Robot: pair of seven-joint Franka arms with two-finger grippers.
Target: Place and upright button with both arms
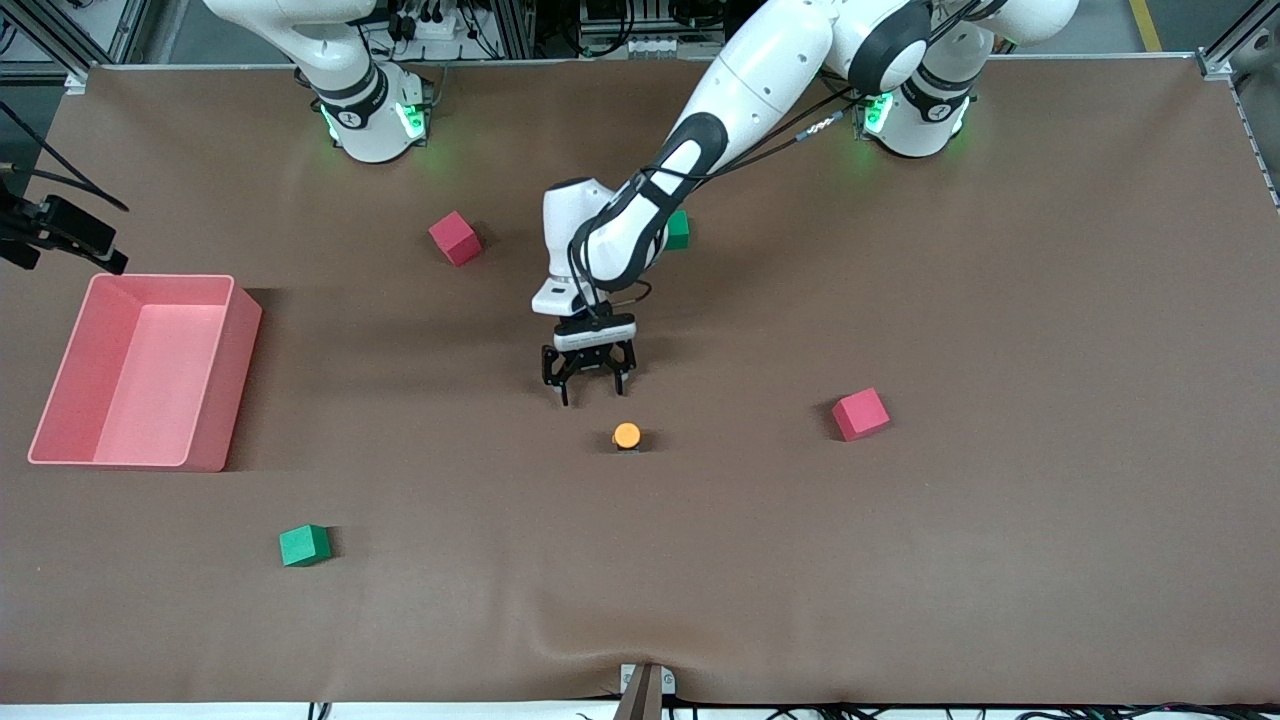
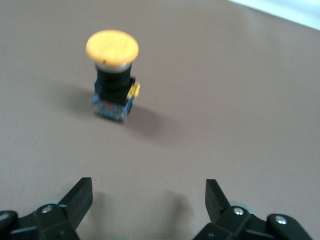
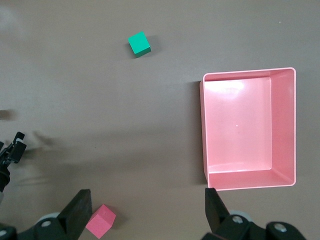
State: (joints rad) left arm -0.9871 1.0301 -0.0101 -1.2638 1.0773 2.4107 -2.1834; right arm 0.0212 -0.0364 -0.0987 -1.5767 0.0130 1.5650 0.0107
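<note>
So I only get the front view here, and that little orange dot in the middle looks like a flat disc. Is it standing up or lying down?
Observer: Standing. In the left wrist view the button sits upright, orange cap on top of a black body.
Operator: Is the arm holding it?
Observer: No. The left gripper has its jaws open with bare table between them, clear of the button.
Operator: And the other arm? I barely see it.
Observer: It waits. The right gripper hangs open over the table beside the pink bin.
Operator: Anything in that bin?
Observer: Nothing; the right wrist view looks straight in.
</note>
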